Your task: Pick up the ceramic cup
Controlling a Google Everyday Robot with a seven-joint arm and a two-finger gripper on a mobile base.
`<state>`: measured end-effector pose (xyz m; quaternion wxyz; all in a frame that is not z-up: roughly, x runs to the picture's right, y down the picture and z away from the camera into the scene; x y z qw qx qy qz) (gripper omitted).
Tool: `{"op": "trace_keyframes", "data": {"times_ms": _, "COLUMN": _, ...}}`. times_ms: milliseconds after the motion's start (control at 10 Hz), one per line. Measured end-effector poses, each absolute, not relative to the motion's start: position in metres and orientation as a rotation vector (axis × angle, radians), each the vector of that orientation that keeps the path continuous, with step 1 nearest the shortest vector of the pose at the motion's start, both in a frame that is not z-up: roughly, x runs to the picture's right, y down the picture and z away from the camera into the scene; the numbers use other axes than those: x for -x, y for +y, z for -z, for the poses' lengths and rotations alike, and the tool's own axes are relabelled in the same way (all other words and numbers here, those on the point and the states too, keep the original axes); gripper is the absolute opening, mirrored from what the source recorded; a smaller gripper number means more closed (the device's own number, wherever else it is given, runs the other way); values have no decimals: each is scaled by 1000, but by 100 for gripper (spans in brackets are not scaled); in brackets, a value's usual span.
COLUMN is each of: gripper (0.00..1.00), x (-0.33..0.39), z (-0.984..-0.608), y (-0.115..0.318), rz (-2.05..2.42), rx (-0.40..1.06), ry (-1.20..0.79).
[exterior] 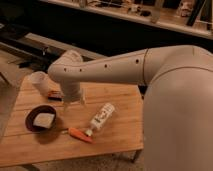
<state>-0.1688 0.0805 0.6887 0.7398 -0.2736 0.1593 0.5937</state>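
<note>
The ceramic cup [39,80] is a small pale tapered cup standing upright near the far left corner of the wooden table [120,102]. My white arm reaches in from the right, bends at a bulky elbow [67,70] and points down. The gripper [74,101] hangs well above the table, right of the cup and a short way from it. It is open with nothing between its fingers. The elbow partly overlaps the cup's right side in this view.
A dark round bowl [35,127] with a pale lump in it sits at the table's front left. A small dark packet [54,95] lies beside the gripper. A white labelled bottle [101,117] and an orange carrot-like piece [80,135] lie further right.
</note>
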Motion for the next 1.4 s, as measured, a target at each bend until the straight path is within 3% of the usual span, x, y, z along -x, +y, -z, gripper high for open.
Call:
{"op": "trace_keyframes", "data": {"times_ms": 400, "gripper": 65, "x": 246, "z": -683, "y": 60, "rz": -1135, "rx": 581, "ry": 282}}
{"op": "trace_keyframes", "data": {"times_ms": 800, "gripper": 65, "x": 332, "z": -702, "y": 17, "rz": -1057, "rx": 549, "ry": 211}}
{"op": "trace_keyframes", "data": {"times_ms": 1400, "gripper": 65, "x": 361, "z": -733, "y": -64, "rz": -1134, "rx": 506, "ry": 149}}
